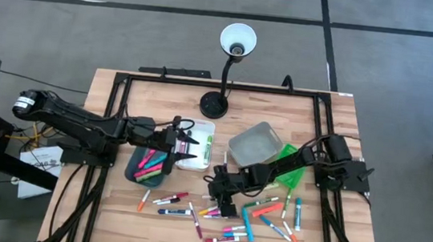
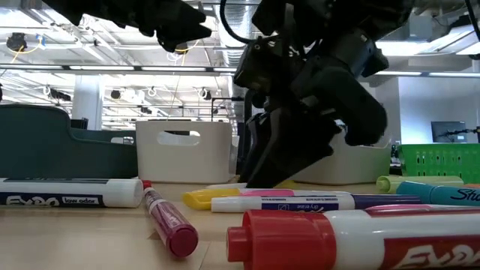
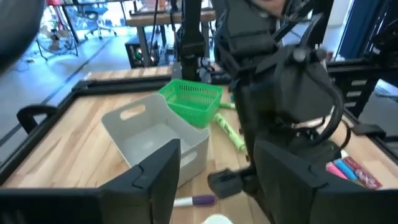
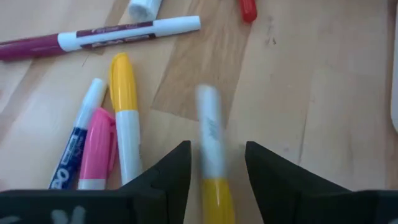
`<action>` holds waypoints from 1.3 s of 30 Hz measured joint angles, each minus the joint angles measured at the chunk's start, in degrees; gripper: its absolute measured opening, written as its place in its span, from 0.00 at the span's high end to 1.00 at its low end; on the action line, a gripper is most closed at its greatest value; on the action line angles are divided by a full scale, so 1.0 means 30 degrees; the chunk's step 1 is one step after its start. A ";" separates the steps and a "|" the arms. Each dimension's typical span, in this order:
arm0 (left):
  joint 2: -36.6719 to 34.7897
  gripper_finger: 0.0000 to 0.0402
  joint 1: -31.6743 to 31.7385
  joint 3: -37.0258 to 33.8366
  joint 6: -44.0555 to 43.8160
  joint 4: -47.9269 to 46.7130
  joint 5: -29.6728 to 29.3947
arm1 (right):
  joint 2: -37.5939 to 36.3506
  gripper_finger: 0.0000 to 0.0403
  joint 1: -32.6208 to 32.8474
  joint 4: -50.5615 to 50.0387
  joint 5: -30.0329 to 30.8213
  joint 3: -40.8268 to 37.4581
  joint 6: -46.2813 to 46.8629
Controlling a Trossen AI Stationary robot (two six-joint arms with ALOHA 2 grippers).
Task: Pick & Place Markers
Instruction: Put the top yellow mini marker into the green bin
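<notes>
White "EXPO low odor" marker [image 2: 71,192]

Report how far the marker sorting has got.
Done: several markers already lie in the teal bin, and the left gripper hovers with open jaws over the white bin. In hand: the right gripper sits low over the table with a yellow-capped marker between its jaws, not clearly clamped. Left: many loose markers scattered across the table's front.

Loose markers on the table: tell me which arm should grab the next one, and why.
The right. Its gripper hangs low over the scattered markers, open fingers either side of a yellow-capped marker. The left gripper is open over the white bin, away from the loose ones.
</notes>
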 joint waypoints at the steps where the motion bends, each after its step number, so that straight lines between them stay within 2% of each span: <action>1: 0.0015 0.50 0.0000 0.0001 -0.0007 0.0036 0.0000 | 0.0144 0.65 -0.0046 0.0126 -0.0039 0.0047 -0.0006; 10: 0.0031 0.50 0.0000 -0.0006 -0.0066 -0.0017 0.0000 | 0.1241 0.81 0.0149 0.0101 -0.0044 0.0168 -0.0801; 16: 0.0031 0.50 0.0000 -0.0006 -0.0073 -0.0022 0.0000 | 0.0158 0.94 0.0142 -0.0291 -0.0047 0.0041 0.0782; 21: 0.0031 0.50 0.0000 -0.0006 -0.0084 -0.0036 0.0000 | -0.2137 0.93 0.0163 -0.1274 -0.0033 -0.0069 0.0835; 24: 0.0031 0.50 0.0000 -0.0006 -0.0219 -0.0043 0.0000 | -0.3754 0.88 0.0166 -0.2192 0.1355 -0.0014 0.1337; 27: 0.0031 0.50 0.0000 -0.0006 -0.0226 -0.0043 0.0000 | -0.5305 0.87 0.0222 -0.3654 0.2970 -0.0050 0.1301; 31: 0.0031 0.50 0.0000 -0.0006 -0.0357 -0.0051 0.0000 | -0.7515 0.92 0.0530 -0.6946 0.5362 0.0000 0.1919; 35: 0.0031 0.50 0.0000 -0.0006 -0.0641 -0.0051 0.0000 | -0.9215 0.94 0.0815 -1.1286 0.7181 -0.0006 0.5371; 39: 0.0031 0.50 0.0000 -0.0006 -0.0658 -0.0058 0.0000 | -1.0229 0.89 0.1160 -1.5536 0.8085 -0.0555 0.8993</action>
